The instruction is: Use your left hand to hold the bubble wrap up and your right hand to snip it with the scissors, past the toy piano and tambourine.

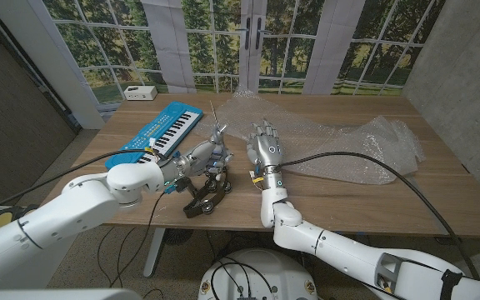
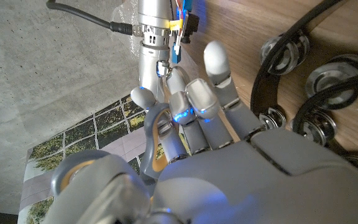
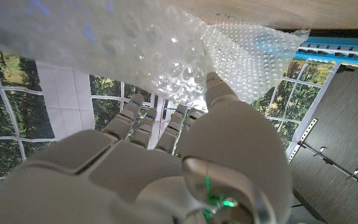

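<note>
Left hand (image 1: 205,155) fingers holding scissors (image 1: 217,133) above tambourine (image 1: 207,197), right hand (image 1: 266,150) fingers spread at bubble wrap (image 1: 340,146) edge

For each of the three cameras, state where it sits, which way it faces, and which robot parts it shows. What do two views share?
Head view: on the robot's head, looking down at the table; shows both arms, the left robot hand and the right robot hand.
Left wrist view: on the left wrist, looking along that hand, which grips the scissors, toward the tambourine.
Right wrist view: on the right wrist, looking along that hand at the bubble wrap.
Shared: the head and left wrist views both show the tambourine.
</note>
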`<action>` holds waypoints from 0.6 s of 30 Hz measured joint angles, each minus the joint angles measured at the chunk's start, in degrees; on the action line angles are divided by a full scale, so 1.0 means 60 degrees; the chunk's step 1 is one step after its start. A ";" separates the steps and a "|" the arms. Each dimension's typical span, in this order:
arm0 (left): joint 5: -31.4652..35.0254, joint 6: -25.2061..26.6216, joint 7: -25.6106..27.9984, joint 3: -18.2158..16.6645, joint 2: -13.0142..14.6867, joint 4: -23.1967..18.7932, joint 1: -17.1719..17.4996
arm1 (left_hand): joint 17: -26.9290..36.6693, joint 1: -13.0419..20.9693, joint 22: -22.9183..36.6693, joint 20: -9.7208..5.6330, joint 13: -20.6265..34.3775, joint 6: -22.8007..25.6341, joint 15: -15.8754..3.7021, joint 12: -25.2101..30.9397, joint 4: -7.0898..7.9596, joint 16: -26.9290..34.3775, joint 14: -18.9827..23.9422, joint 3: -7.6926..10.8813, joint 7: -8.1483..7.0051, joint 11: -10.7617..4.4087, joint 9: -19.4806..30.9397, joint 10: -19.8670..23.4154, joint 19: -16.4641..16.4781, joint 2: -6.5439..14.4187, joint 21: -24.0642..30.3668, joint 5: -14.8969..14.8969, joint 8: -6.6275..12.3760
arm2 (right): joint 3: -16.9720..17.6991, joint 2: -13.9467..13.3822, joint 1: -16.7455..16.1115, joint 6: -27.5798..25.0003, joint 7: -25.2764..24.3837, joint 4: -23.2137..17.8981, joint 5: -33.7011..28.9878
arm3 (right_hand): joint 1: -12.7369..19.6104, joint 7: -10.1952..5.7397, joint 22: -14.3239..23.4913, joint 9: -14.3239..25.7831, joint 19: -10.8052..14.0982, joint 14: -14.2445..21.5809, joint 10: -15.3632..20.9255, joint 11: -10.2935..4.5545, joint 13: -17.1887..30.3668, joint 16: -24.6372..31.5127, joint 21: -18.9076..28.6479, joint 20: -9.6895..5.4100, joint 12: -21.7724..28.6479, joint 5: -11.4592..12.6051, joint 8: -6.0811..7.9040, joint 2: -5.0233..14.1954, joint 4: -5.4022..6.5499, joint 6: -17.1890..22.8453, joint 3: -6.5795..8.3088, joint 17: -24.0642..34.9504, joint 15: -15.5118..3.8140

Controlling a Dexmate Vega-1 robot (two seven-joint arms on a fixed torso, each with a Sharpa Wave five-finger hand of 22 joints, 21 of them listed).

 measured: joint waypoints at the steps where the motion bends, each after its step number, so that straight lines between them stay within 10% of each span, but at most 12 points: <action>1: 0.0000 0.0000 0.0000 0.0025 -0.0004 0.0008 -0.0029 | 0.0000 0.0000 -0.0001 0.0000 0.0000 0.0000 0.0000 0.0000 0.0002 0.0000 0.0000 -0.0002 0.0000 0.0000 0.0000 0.0000 0.0000 0.0000 0.0000 0.0000 0.0006 | 0.0000 0.0000 0.0000 0.0020 -0.0017 0.0000 -0.0005 | 0.0000 0.0000 0.0000 -0.0014 0.0001 0.0016 0.0008 -0.0011 0.0000 0.0000 0.0000 -0.0001 0.0000 0.0000 0.0000 0.0000 0.0000 0.0001 0.0000 0.0000 0.0014; 18: -0.0112 0.0215 -0.1138 0.1277 -0.0326 0.0632 -0.1427 | 0.0000 0.0037 0.0003 0.0000 0.0000 -0.0001 0.0000 0.0000 0.0030 0.0000 0.0000 -0.0030 -0.0005 0.0002 0.0000 0.0002 0.0000 0.0037 0.0016 0.0000 0.0035 | 0.0274 -0.0086 -0.0094 0.0471 -0.0458 0.0045 -0.0431 | 0.0001 -0.0059 0.0025 -0.0278 0.0066 0.0220 0.0360 -0.0053 -0.0001 0.0130 0.0000 -0.0066 0.0000 -0.0173 -0.0148 -0.0001 -0.0103 0.0270 -0.0021 0.0086 0.0014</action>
